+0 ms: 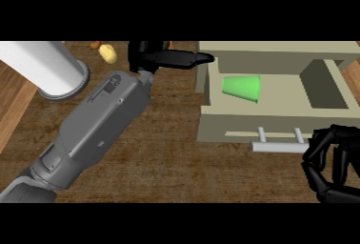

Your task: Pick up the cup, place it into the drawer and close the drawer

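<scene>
Wood-grain counter (pixel 175 162), brown and streaked, underlies everything. On it stands a boxy beige drawer unit (pixel 281 52) with flat, matte walls; its drawer (pixel 274 121) is pulled out toward the robot. A smooth white cylinder (pixel 42 64) with a grey rim rises to the left of the left hand. The left hand (pixel 169 58), black, at the end of a long grey forearm, extends straight fingers to the unit's left wall, holding nothing. The right hand (pixel 334 162), black, shows curled fingers just right of the drawer's pale bar handle (pixel 281 147); whether they grasp it cannot be told. The cup (pixel 243 88), a green tapered shape, lies on its side inside the drawer, right of the left hand. A small yellow rounded object (pixel 107 53) sits left of that hand.
</scene>
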### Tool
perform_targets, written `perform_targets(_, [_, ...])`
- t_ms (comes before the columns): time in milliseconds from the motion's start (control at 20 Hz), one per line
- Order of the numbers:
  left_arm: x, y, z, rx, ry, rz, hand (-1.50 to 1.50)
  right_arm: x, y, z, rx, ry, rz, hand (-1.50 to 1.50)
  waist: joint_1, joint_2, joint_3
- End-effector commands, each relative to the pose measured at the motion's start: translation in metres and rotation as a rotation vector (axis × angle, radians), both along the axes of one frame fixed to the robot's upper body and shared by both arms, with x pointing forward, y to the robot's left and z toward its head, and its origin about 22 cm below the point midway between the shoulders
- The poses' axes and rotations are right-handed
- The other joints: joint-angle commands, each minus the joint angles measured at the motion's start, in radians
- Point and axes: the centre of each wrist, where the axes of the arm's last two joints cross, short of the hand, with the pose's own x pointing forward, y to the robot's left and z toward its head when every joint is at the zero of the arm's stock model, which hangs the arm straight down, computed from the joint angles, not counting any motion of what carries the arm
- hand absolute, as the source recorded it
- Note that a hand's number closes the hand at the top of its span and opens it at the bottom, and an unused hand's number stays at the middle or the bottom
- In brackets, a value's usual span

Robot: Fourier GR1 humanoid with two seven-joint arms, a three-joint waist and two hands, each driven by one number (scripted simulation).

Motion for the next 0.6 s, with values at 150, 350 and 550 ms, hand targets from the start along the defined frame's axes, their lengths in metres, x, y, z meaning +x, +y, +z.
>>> perform_targets(150, [-0.035,0.069,-0.019,-0.023,0.036,0.055,-1.5,0.018,0.001,-0.001,-0.169,0.032,-0.031,1.5,0.011,0.004,0.0])
perform_targets(350, [-0.06,0.112,-0.033,-0.038,0.057,0.066,-1.5,0.005,0.015,-0.027,-0.197,0.074,-0.029,1.5,-0.007,0.007,0.001])
perform_targets(550, [-0.08,0.137,-0.035,-0.044,0.06,0.063,-1.5,0.012,0.036,-0.037,-0.331,0.011,-0.038,1.5,-0.006,0.008,0.001])
